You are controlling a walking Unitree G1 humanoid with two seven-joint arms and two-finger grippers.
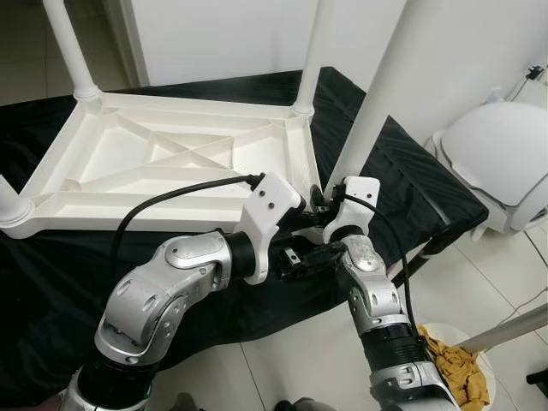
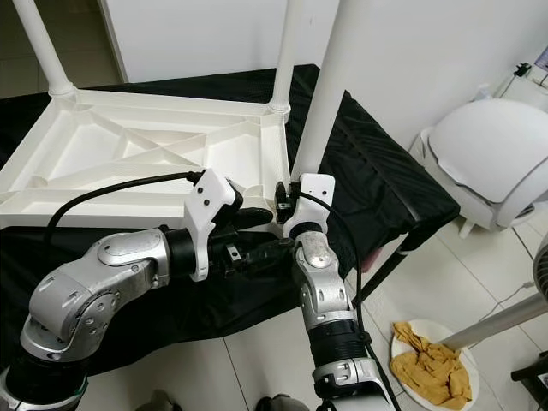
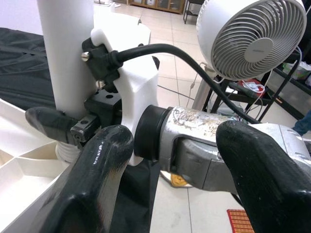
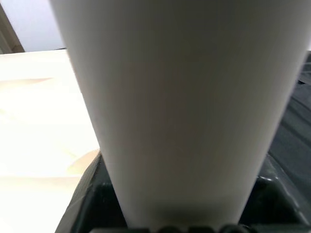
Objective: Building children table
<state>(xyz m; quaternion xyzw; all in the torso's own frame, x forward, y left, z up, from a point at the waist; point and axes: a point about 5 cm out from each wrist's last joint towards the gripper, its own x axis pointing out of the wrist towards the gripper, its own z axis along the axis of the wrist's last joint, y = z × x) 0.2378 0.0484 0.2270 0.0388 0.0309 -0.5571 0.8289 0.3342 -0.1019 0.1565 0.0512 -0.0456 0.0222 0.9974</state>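
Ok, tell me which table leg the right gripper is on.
The near right-corner leg, the one rising at a slant just beside the right gripper. The other legs, such as the far right one, stand in their sockets on the upturned tabletop, away from both grippers.

This looks like a room in a home, with pale glossy floor tiles (image 2: 257, 368) and plain white walls (image 1: 223, 38). Past the right gripper (image 2: 287, 201) stands a rounded white plastic appliance (image 2: 488, 163). Below it, a white plate of crumpled mustard-yellow cloth (image 2: 431, 364) lies on the floor. A white pedestal fan (image 3: 252, 36) stands beyond the left gripper (image 3: 170, 189).
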